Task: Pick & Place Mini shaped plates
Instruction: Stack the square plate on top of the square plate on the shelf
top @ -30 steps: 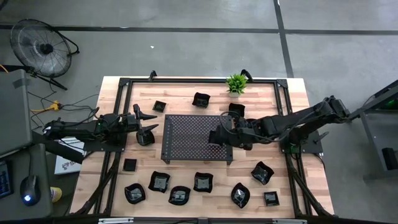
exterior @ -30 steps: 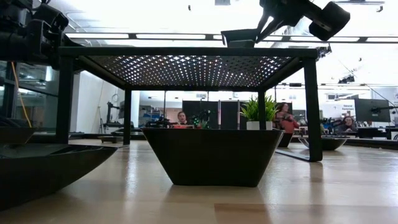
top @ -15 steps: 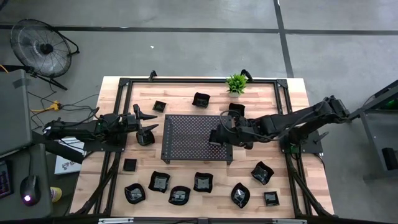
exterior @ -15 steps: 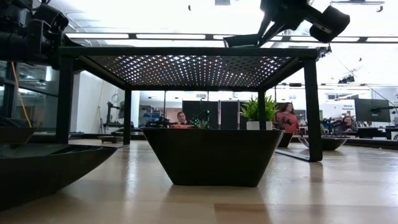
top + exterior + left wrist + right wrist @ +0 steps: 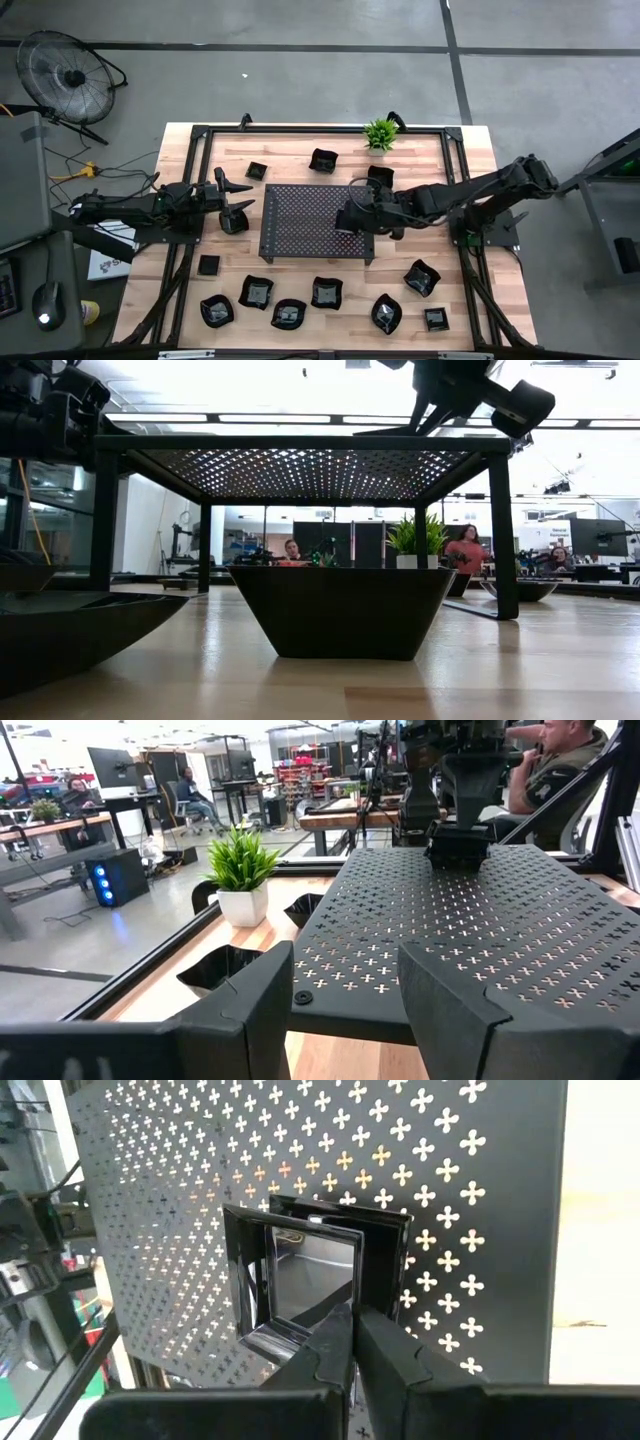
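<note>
The right arm has drawn slightly further in over the perforated tray (image 5: pixel 316 220) since a second ago; the left has not moved. At the table's left edge, the left gripper (image 5: pixel 236 196) hovers with fingers spread and empty. The right gripper (image 5: pixel 352 1342), fingers pinched together on a square mini plate (image 5: pixel 305 1285), holds it above the tray's right side

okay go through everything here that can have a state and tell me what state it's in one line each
Right gripper: shut on a square plate's rim, over the tray.
Square plate: held, at the tray's right end.
Left gripper: open, empty, left of the tray.
Tray: standing on its legs, mid-table.
Other plates: upright on the table, around the tray.
Plant: upright at the far edge.
</note>
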Robot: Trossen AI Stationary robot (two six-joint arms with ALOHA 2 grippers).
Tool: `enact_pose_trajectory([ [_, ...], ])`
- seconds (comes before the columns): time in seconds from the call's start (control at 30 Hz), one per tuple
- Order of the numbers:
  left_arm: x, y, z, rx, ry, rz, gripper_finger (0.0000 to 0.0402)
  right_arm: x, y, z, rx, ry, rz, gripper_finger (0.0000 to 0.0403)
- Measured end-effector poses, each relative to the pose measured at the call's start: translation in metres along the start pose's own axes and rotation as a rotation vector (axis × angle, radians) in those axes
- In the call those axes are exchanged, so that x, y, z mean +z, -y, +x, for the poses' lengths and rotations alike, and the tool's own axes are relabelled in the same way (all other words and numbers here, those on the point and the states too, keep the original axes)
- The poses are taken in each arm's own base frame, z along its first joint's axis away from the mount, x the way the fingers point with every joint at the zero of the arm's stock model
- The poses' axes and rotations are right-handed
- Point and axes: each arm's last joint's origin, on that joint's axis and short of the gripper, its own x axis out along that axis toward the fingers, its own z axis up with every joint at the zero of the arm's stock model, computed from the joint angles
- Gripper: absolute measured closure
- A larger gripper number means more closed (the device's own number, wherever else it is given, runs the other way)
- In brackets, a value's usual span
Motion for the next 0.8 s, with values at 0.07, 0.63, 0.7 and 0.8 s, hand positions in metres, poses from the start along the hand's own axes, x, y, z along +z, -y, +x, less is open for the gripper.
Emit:
enact_pose_trajectory([
  [0.07, 0.0001, 0.0, 0.0, 0.0, 0.001, 0.0, 0.0225, 0.0, 0.0, 0.0003, -0.001, 0.0, 0.0, 0.0392],
  [0.63, 0.0, 0.0, 0.0, 0.0, 0.0, 0.0, 0.0225, 0.0043, 0.0017, 0.001, -0.028, 0.018, -0.017, 0.0378],
  [0.7, 0.0, 0.0, 0.0, 0.0, 0.0, 0.0, 0.0225, 0.0053, 0.0014, 0.0012, -0.028, 0.02, -0.014, 0.0371],
  [0.8, 0.0, 0.0, 0.0, 0.0, 0.0, 0.0, 0.0225, 0.0061, 0.0012, 0.0014, -0.028, 0.022, -0.018, 0.0359],
])
